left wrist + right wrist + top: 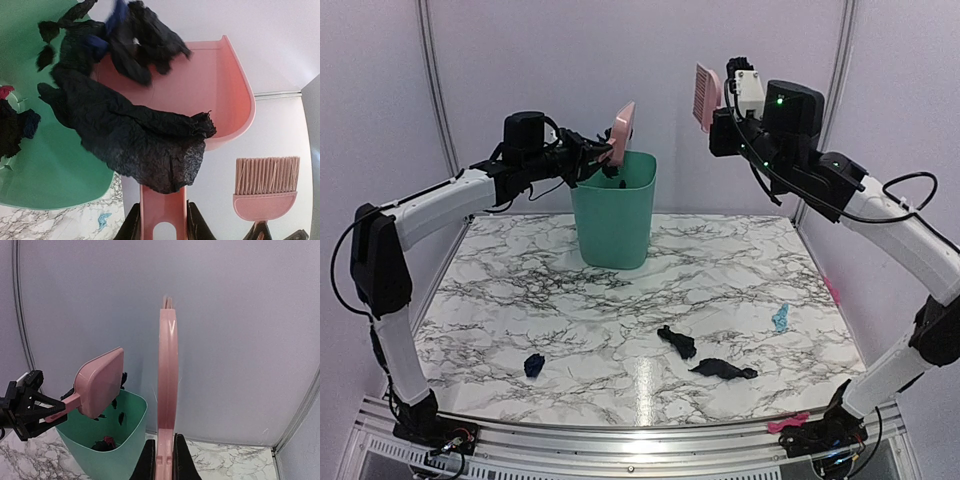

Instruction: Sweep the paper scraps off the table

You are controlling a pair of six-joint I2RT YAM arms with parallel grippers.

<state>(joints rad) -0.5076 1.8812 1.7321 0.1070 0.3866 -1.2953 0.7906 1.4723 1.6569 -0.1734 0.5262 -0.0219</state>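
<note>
My left gripper [161, 225] is shut on the handle of the pink dustpan [621, 132], tipped over the green bin [615, 210]. Black paper scraps [135, 135] slide off the dustpan [220, 95] toward the bin [45, 165]. My right gripper [164, 460] is shut on the pink brush [168, 390] and holds it high at the back right [706, 97]. On the marble table [520, 300] lie a dark navy scrap [534, 365], two black scraps [678, 342] [724, 370] and a light-blue scrap [780, 318].
Scraps lie inside the bin [102, 442]. A pink bit [787, 422] rests on the front metal rail, another pink bit [832, 290] at the table's right edge. Walls close the back and sides.
</note>
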